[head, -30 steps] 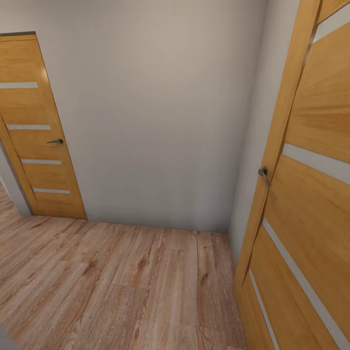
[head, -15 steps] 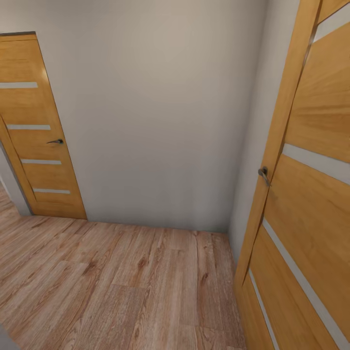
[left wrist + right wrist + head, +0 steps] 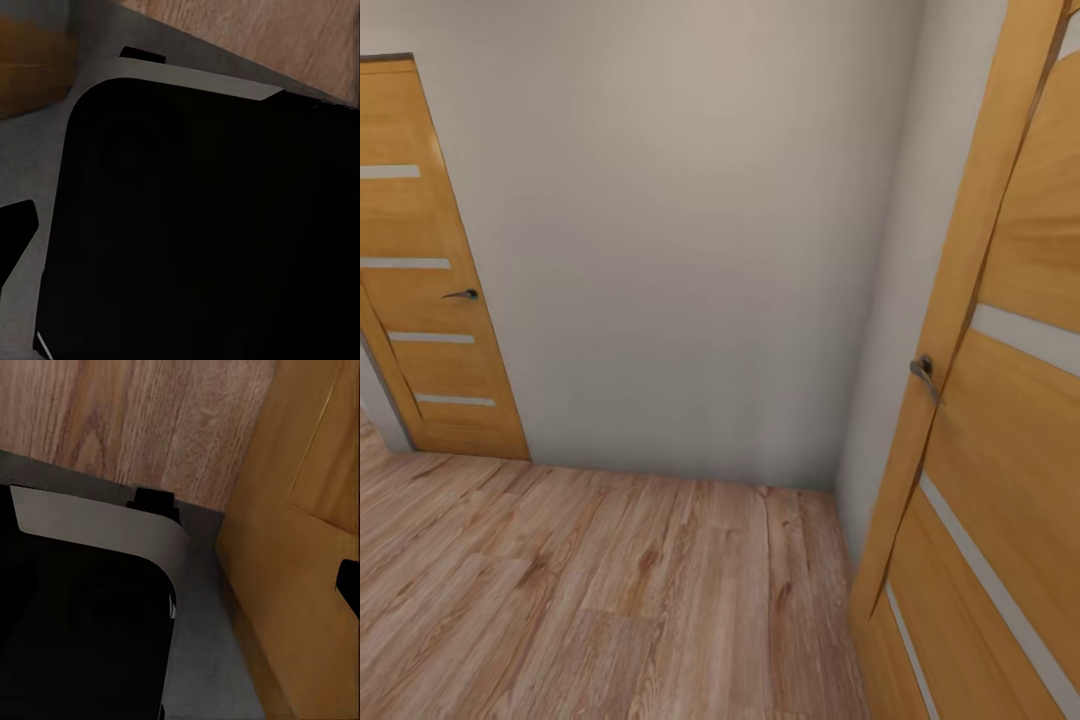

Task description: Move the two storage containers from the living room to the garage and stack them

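Can't really tell what either tool is doing here, open or closed or holding anything: both wrist views look down at a big black rounded slab of the robot's own body [image 3: 202, 225] with a pale grey edge strip, and no fingers are clearly visible. In the left wrist view there's a strip of wood-plank floor [image 3: 285, 37] past the black body, plus a blurry orange-brown patch at one corner that I can't identify. The right wrist view has the same black body [image 3: 75, 622], plank floor beyond it, and an orange wood door [image 3: 300, 547] right beside it. Head view is a hallway corner: a plain pale wall [image 3: 680, 250] straight ahead, plank floor [image 3: 610, 600] below. There's a wooden door [image 3: 420, 300] far left with pale horizontal stripes and a small dark handle [image 3: 460, 294]. A second matching door [image 3: 1000, 450] stands close on the right, with its metal handle [image 3: 925, 372] near the edge. The containers aren't anywhere in these shots, so can't place them.
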